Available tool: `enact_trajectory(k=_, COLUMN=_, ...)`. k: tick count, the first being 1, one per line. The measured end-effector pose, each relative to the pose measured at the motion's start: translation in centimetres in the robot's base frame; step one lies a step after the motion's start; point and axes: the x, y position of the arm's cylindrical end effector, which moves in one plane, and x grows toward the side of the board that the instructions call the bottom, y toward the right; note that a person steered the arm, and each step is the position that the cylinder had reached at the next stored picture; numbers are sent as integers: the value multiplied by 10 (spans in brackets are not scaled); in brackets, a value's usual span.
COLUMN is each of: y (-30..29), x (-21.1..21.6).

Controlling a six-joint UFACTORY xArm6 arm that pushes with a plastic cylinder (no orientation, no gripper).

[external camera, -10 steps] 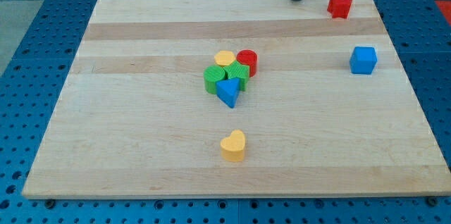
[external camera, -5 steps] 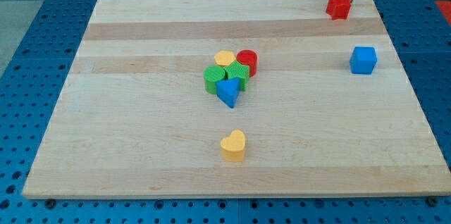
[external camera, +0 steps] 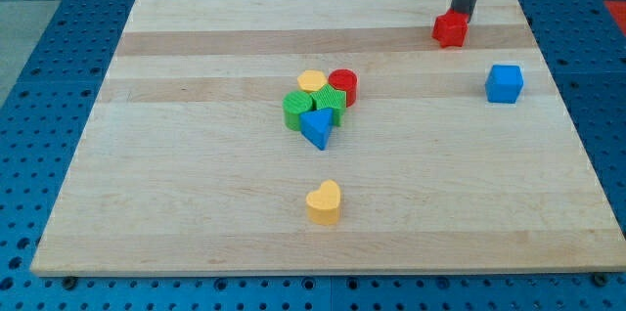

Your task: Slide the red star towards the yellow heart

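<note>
The red star (external camera: 450, 29) lies near the board's top right. My tip (external camera: 459, 14) touches the star's upper right side, the dark rod rising toward the view's top. The yellow heart (external camera: 324, 202) lies alone near the board's bottom centre, far down and to the left of the star.
A cluster sits mid-board: a yellow block (external camera: 312, 81), a red cylinder (external camera: 343, 85), two green blocks (external camera: 297, 111) (external camera: 329, 104) and a blue triangle (external camera: 316, 128). A blue cube (external camera: 505, 83) lies at the right. The wooden board (external camera: 176, 194) rests on a blue perforated table.
My tip moved right, then came down-left onto the red star. The star slid down and left by a small amount. Other blocks did not move.
</note>
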Motion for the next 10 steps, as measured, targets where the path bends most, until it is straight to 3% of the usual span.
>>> enact_trajectory(k=5, y=-60, x=69)
enact_trajectory(k=10, y=-71, x=92)
